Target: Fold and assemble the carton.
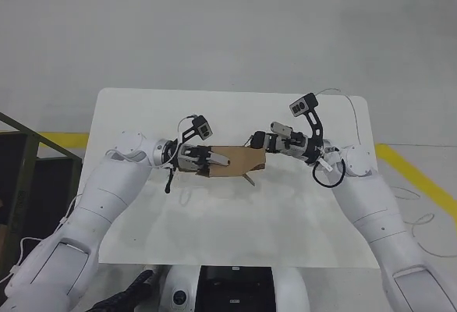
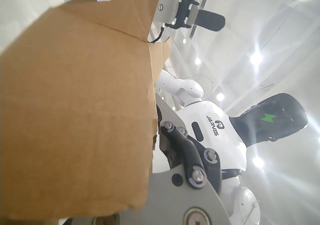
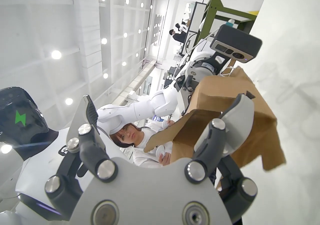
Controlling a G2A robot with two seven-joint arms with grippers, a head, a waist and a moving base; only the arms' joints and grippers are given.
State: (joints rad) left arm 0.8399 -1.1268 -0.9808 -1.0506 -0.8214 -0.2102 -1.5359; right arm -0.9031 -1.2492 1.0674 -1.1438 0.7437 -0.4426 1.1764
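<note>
**Carton in the air, only one end gripped**

In my left wrist view the carton (image 2: 75, 110) sits right against the camera. I read the left gripper (image 1: 211, 159) as clamped on that end's wall, though one of its fingers is hidden behind the cardboard. The carton is off the table (image 1: 213, 226), held between the two arms over its middle. It is partly opened and not yet squared.

At the far end the right gripper (image 1: 258, 143) is spread wide. One finger (image 3: 238, 113) rests at the open mouth and the other (image 3: 87, 110) stands clear in the air, so it grips nothing. A flap (image 3: 272, 151) hangs loose below that end.

My worry is the single hold. If I push in too hard with the right finger, the thin wall may buckle, or the carton may pivot in the left grip and slip out. The loose flap could also catch on the finger and fold the wrong way. If the left grip slackens at all, the carton falls to the table.
</note>
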